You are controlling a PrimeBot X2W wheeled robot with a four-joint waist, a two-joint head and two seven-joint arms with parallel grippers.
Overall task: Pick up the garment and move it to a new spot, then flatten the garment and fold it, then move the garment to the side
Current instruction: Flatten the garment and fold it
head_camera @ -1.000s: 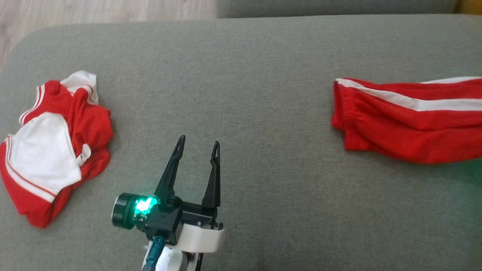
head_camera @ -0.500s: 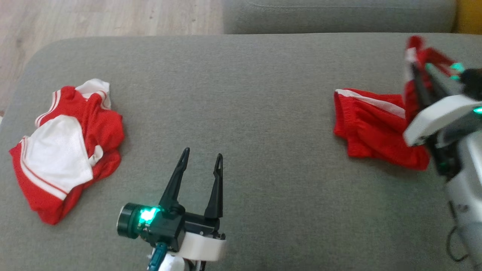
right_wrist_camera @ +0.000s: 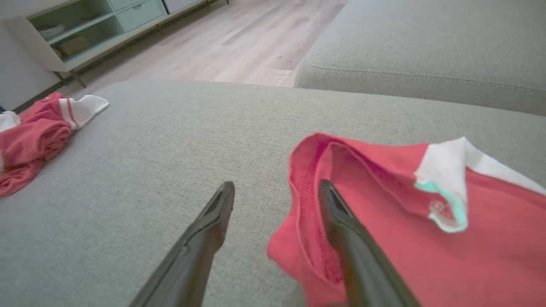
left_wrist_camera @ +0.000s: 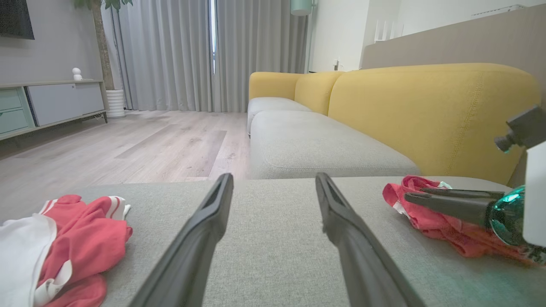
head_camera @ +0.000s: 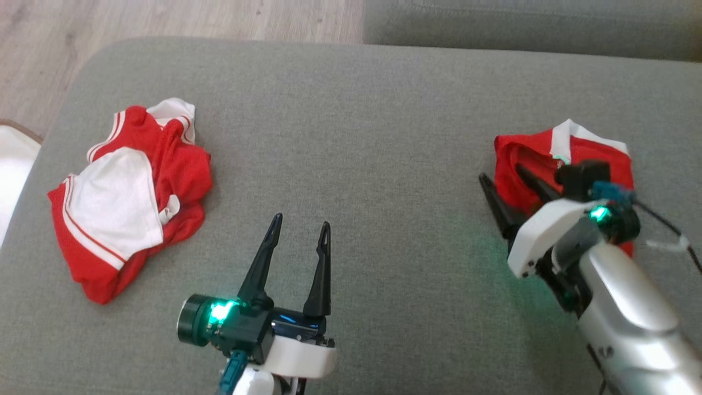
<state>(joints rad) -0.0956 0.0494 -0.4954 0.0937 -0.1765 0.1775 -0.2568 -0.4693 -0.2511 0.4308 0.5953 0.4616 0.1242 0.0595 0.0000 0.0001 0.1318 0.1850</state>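
Lifted by the right gripper [head_camera: 499,171] half a second ago, the red garment [head_camera: 526,151] now lies folded at 3 o'clock on the grey cushion [head_camera: 384,137], that gripper's jaws open astride its hem. A small mark [right_wrist_camera: 443,211] on its white corner is unreadable. At 6 o'clock the left gripper [head_camera: 301,221] gapes empty.

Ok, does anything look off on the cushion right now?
The red garment is folded into a small packet, fairly flat; the right gripper straddles its edge, jaws open. Another red-and-white garment lies crumpled at the left. No damage visible.
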